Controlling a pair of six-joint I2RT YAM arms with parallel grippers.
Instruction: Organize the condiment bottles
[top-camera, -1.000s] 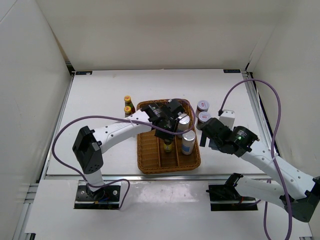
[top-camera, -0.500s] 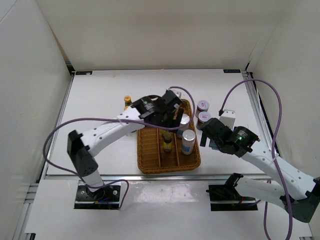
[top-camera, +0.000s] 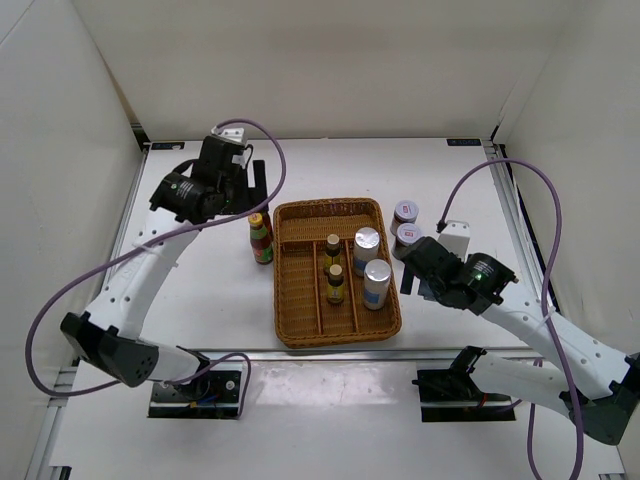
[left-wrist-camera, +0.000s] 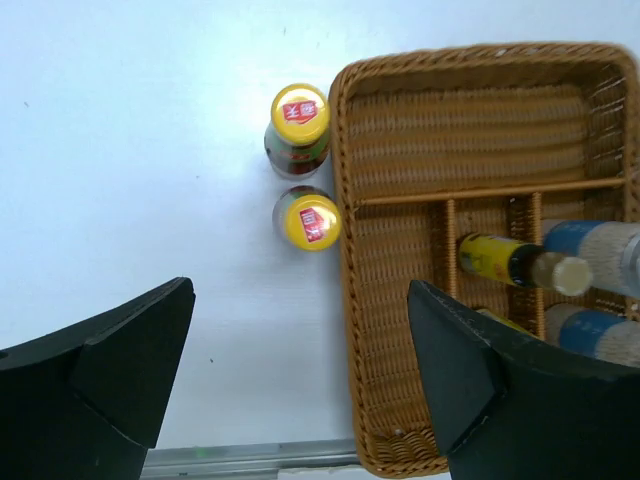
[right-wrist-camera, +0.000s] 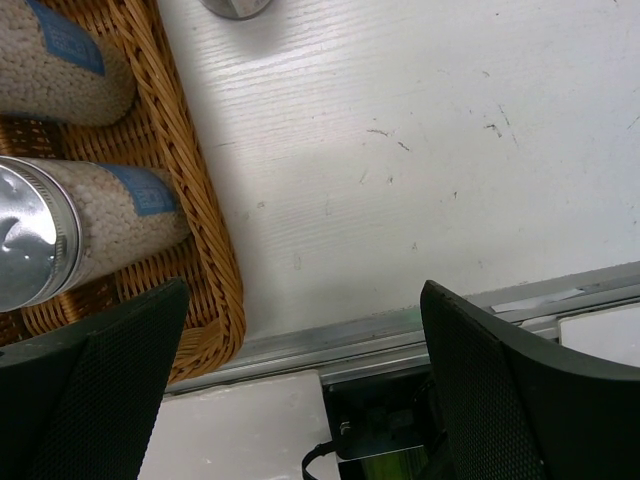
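Two red yellow-capped sauce bottles (top-camera: 261, 240) (left-wrist-camera: 301, 112) stand together on the table just left of the wicker tray (top-camera: 290, 300). Inside the tray stand two small dark brown bottles (top-camera: 334, 246) (top-camera: 335, 284) in a middle slot and two silver-topped shakers (top-camera: 366, 246) (top-camera: 377, 281) in the right slot. Two white-lidded jars (top-camera: 406, 212) (top-camera: 408, 237) stand on the table right of the tray. My left gripper (top-camera: 248, 190) (left-wrist-camera: 300, 300) hangs open and empty high over the far left, behind the sauce bottles. My right gripper (top-camera: 412, 276) (right-wrist-camera: 305, 295) is open and empty beside the tray's right rim.
The tray's wide back compartment (left-wrist-camera: 470, 140) and left slot (top-camera: 298, 285) hold nothing. A metal rail (right-wrist-camera: 420, 335) runs along the table's near edge, under my right gripper. White walls close in the table on three sides.
My left gripper opened, left a dark brown bottle in the tray's middle slot, then rose and swung back to the far left. The right arm has not moved.
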